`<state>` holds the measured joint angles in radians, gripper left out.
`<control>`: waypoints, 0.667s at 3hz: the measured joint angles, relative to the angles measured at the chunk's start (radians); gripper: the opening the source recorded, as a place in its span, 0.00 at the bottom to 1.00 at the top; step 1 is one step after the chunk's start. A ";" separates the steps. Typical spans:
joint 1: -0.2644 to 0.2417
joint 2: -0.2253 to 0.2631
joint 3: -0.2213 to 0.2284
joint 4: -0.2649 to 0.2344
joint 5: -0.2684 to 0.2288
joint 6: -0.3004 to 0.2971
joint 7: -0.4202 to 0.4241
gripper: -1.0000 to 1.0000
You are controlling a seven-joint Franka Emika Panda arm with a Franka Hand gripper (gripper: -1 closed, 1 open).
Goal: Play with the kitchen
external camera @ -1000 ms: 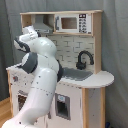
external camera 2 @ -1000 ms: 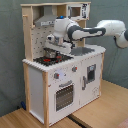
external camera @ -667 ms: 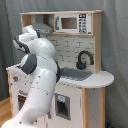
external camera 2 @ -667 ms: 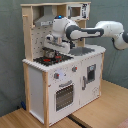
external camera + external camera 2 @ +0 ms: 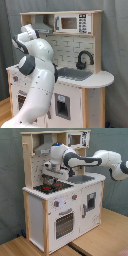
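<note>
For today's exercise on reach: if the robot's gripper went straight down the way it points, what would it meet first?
Most likely the black stovetop of the toy kitchen: the gripper hangs above it, though depth is unclear.

Soft, even indoor light; both exterior views slightly blurred.

No hard shadows or glare fall on the kitchen in either exterior view. In the first exterior view the white arm fills the foreground, bright and hazy, and the hood's underside is dim. In the second exterior view the pegboard recess is shaded, the stovetop dark, and the grey backdrop flat and muted.
</note>
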<state>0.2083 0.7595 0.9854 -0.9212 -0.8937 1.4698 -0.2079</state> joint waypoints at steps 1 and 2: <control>0.048 0.023 0.000 0.073 -0.051 -0.064 -0.001 0.00; 0.090 0.025 0.002 0.120 -0.094 -0.143 -0.002 0.00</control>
<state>0.2980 0.7844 0.9872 -0.8015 -0.9876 1.3271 -0.2103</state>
